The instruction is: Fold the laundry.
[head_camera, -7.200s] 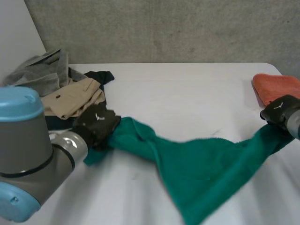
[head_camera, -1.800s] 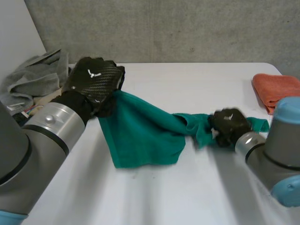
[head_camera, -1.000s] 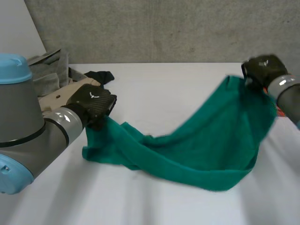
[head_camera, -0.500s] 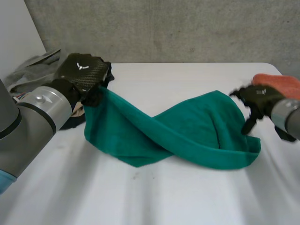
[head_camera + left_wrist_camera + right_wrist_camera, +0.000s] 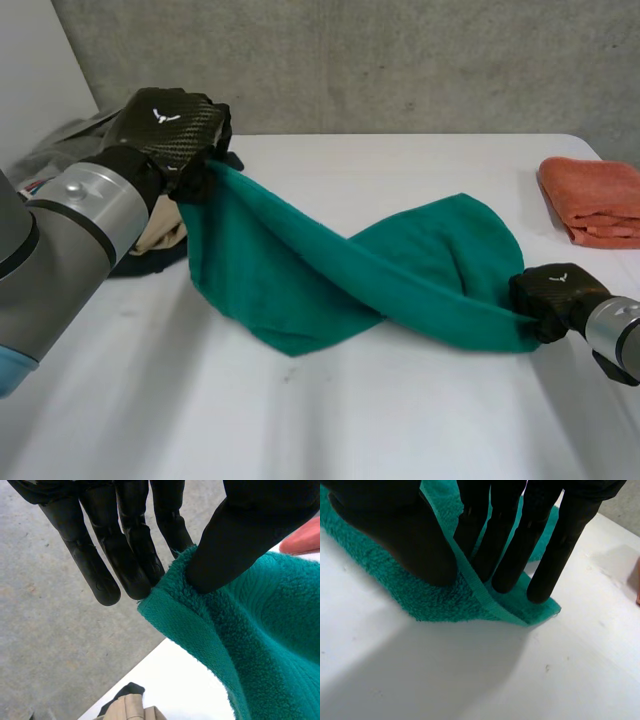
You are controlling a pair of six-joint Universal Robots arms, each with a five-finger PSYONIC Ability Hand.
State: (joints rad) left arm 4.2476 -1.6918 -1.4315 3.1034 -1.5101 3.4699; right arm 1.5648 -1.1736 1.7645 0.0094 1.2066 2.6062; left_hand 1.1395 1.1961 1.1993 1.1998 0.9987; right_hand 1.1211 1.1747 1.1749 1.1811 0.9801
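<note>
- While the left hand [image 5: 170, 125] is raised over the far left of the table [image 5: 350, 430], its thumb and straight fingers [image 5: 125, 555] pinch a corner of the green towel [image 5: 400, 270].
- The towel hangs from that corner and runs, twisted, across the table's middle to the right hand [image 5: 552, 297].
- Low on the table, the right hand pinches the towel's near right corner between thumb and fingers [image 5: 505, 545].
- An orange cloth [image 5: 595, 200] lies folded far right, apart from the towel.
- A clothes heap [image 5: 165, 235] lies behind the left arm.
</note>
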